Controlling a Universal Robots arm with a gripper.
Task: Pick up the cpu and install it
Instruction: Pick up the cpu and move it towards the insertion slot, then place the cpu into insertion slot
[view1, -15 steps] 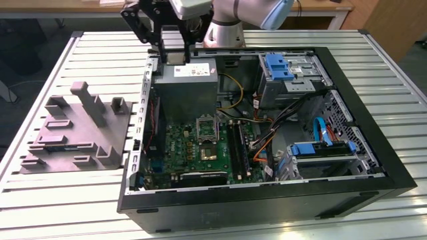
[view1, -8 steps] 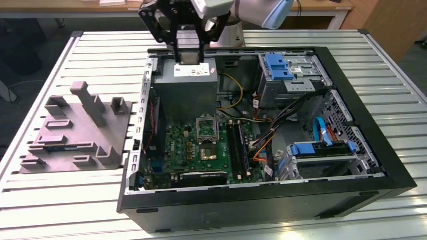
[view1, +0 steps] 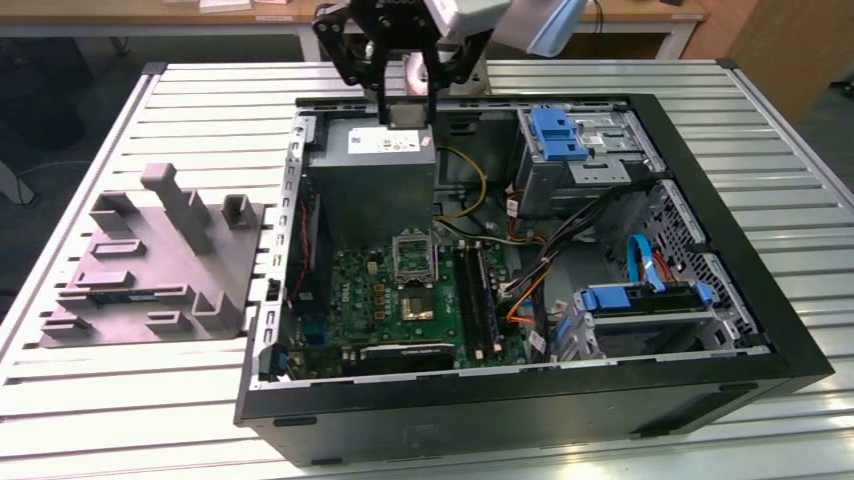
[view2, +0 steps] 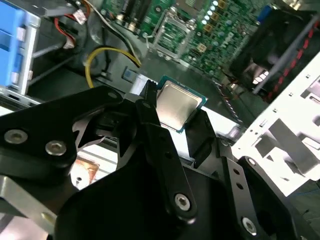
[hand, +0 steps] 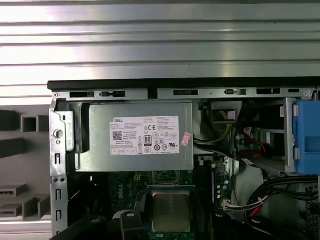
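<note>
**A:** Start at the wrist. What has the gripper (view2: 176, 111) got?

**B:** It is pinching the cpu (view2: 177, 102). The 2 black fingers (view2: 148, 107) press on opposite edges of the chip, and its silvery top faces the camera in the second wrist view. Nothing else touches the chip, so it is held in the air.

**A:** So the pick-up is done?

**B:** I judge so. That is 1 of the 2 steps, with the chip lifted and gripped square.

**A:** Where does it hang?

**B:** Over the grey power-supply box (hand: 135, 150) with the white label, at the far end of the open computer case (view1: 534, 410) in the exterior view. It is above the box and apart from it.

**A:** And the socket?

**B:** The metal-framed socket (view2: 174, 34) sits on the green motherboard (view1: 387, 300), in front of the power supply and well apart from the chip. Its frame looks unfilled to me, and its lid stands open. All of the installing is left to do: the chip has not been brought over the socket, lowered or seated.

**A:** Anything farther out?

**B:** The grey tray (view1: 147, 260) lies on the slatted table (view1: 200, 110) outside the case, at the exterior view's left, well apart from the gripper.
</note>
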